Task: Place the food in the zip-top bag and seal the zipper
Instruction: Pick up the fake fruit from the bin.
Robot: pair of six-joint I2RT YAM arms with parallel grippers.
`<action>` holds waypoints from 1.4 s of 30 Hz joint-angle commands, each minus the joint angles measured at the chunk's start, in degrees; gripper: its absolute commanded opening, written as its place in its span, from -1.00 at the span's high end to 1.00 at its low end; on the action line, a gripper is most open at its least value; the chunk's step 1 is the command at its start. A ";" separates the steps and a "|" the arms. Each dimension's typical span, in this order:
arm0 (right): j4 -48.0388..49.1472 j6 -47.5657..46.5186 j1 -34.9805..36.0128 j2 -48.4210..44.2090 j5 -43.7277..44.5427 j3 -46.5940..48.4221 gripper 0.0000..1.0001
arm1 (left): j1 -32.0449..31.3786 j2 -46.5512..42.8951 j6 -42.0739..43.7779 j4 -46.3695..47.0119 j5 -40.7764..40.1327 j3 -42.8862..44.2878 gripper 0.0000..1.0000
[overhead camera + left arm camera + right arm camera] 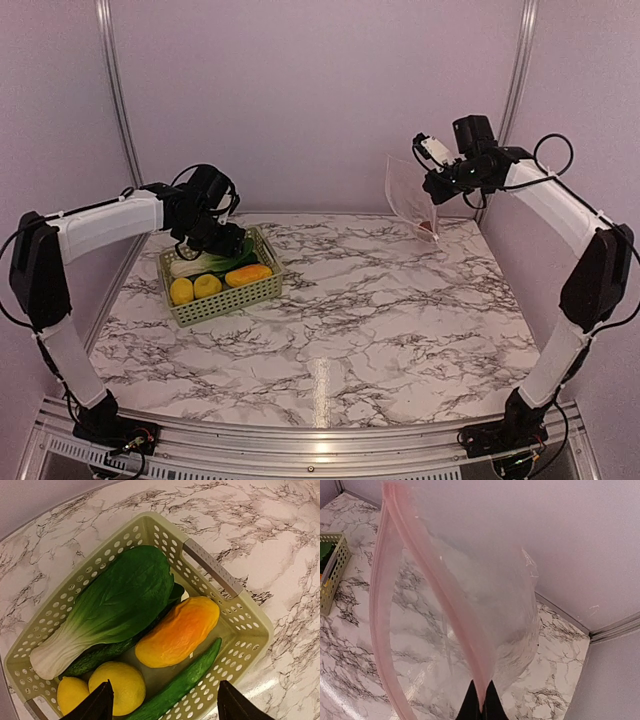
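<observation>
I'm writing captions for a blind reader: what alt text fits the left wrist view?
A pale green basket on a marble table holds bok choy, an orange-yellow fruit, two lemons, a dark cucumber and a long smooth green vegetable. The open left gripper hovers over the basket, its two dark fingertips at the bottom edge.

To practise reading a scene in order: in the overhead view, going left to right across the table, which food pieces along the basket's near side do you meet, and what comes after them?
left lemon → right lemon → orange-yellow fruit → zip-top bag
</observation>
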 commanded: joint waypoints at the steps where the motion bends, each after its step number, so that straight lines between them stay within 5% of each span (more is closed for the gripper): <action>1: 2.08 -0.30 4.01 -3.85 -4.81 -1.58 1.00 | -0.05 5.19 3.58 -5.59 1.58 2.70 -0.42; 18: 3.77 0.49 7.08 -3.58 -11.26 -8.56 1.00 | -0.04 17.11 10.53 -5.12 1.23 8.80 -0.67; 32: 3.47 0.58 7.08 -3.60 -12.72 -8.85 1.00 | -0.04 21.87 17.73 -4.48 7.88 8.86 -0.56; 38: 3.29 0.82 7.08 -3.32 -13.57 -8.60 1.00 | -0.04 21.65 20.35 -1.94 10.89 7.70 -0.65; 42: 3.10 1.13 7.09 -3.38 -14.08 -8.46 1.00 | -0.04 22.23 20.43 -1.19 9.71 7.20 -0.53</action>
